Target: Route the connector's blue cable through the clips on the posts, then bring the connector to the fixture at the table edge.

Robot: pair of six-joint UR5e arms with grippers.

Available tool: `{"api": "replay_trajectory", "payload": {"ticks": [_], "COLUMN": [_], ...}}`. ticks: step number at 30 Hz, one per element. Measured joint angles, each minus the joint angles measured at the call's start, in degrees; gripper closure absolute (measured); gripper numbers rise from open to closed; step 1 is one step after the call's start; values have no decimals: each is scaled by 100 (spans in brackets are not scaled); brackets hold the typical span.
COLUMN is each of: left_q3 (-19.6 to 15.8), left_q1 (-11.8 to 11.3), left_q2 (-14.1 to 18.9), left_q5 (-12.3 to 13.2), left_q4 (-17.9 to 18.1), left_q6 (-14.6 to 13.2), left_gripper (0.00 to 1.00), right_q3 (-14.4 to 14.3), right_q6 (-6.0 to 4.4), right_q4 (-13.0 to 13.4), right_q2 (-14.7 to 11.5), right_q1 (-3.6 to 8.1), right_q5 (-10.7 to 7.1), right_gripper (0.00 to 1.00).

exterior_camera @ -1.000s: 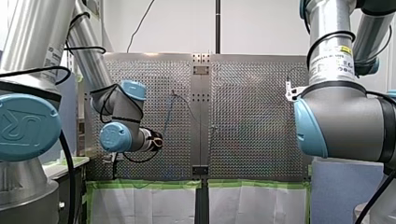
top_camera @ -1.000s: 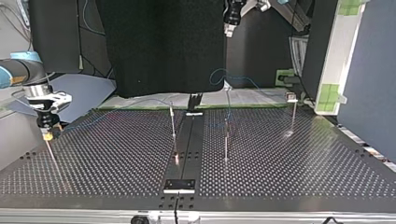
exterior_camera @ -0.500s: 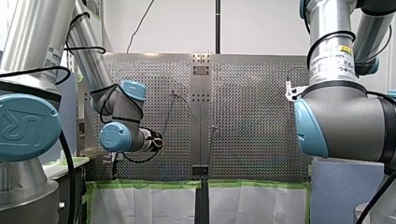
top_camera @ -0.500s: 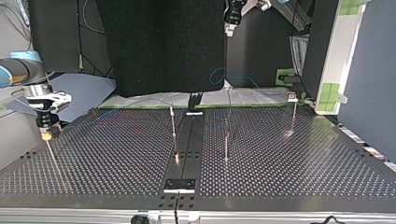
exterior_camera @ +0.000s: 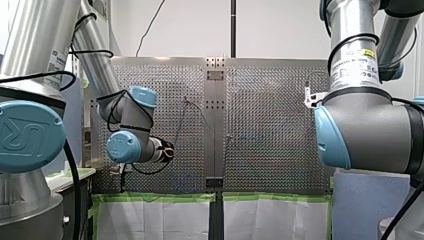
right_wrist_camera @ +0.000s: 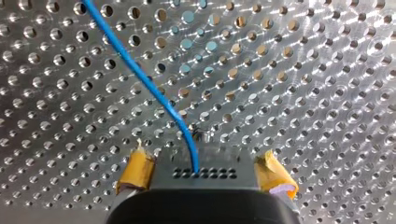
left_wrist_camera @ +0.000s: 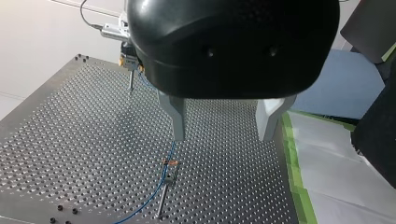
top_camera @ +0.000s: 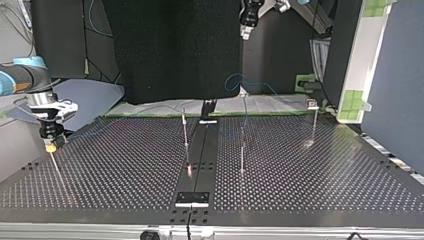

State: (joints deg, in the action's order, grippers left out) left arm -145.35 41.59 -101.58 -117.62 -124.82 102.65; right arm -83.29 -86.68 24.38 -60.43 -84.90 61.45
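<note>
The perforated metal surface (top_camera: pixel 310 175) bears a dark centre strip (top_camera: pixel 200 155) running twelve to six o'clock in the top view. One post (top_camera: pixel 185 131) stands at its nine o'clock, another post (top_camera: pixel 242 150) at three. A blue cable (right_wrist_camera: pixel 137 70) crosses it.

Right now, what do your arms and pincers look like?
Both arms are silver tubes with pale blue joint caps and black cables alongside: my left arm, and my right arm, which bears a white label with a yellow mark. My left pincer has a rounded black housing and two pale metal fingers; my right pincer has yellow pads.
</note>
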Motion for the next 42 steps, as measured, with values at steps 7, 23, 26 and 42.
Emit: {"api": "replay_trajectory", "payload": {"ticks": [7,23,26,42], "left_q3": [0,0,0,0], "left_q1": [0,0,0,0], "left_q2": [-1,-2,-3,-1], "left_q5": [7,7,7,-4], "left_q4": [0,0,0,-21], "left_q6": [0,-5,-8,-15], "left_gripper": [0,0,0,0], "right_q3": [18,22,22,23], "right_q6": [-9,-16,-17,53], "right_q4": [-5,-41,-45,-179], "right_q2": [0,-3,-6,-22], "right_q1": [-32,-49,-49,-57], "right_q5": [66,178,194,206], "right_gripper": [0,0,0,0]}}
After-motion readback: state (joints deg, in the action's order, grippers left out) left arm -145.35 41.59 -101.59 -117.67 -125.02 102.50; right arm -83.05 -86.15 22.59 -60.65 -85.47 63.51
